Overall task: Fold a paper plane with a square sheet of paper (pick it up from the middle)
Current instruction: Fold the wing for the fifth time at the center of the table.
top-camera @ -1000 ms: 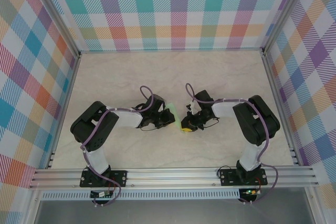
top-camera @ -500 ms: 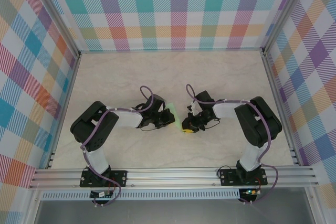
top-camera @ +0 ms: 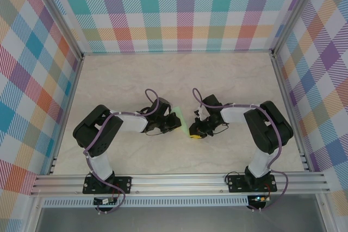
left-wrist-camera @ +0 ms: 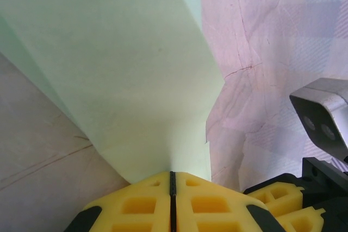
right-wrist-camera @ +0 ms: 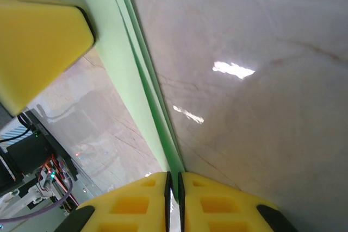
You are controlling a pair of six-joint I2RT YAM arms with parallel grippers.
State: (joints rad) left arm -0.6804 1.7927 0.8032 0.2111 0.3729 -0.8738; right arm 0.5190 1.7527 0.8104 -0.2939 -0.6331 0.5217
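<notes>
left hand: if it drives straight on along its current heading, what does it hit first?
The left hand is shut on the paper, which lies straight ahead. Beyond that, probably the table. The right hand sits close but off to one side; depth unclear.

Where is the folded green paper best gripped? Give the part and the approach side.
Probably its thin layered edges, pinched flat across the layers. The folded paper is a narrow flat strip, so jaws should come in edge-on from either side, as the left gripper and right gripper do, the left shut on it, the right part open around it.
</notes>
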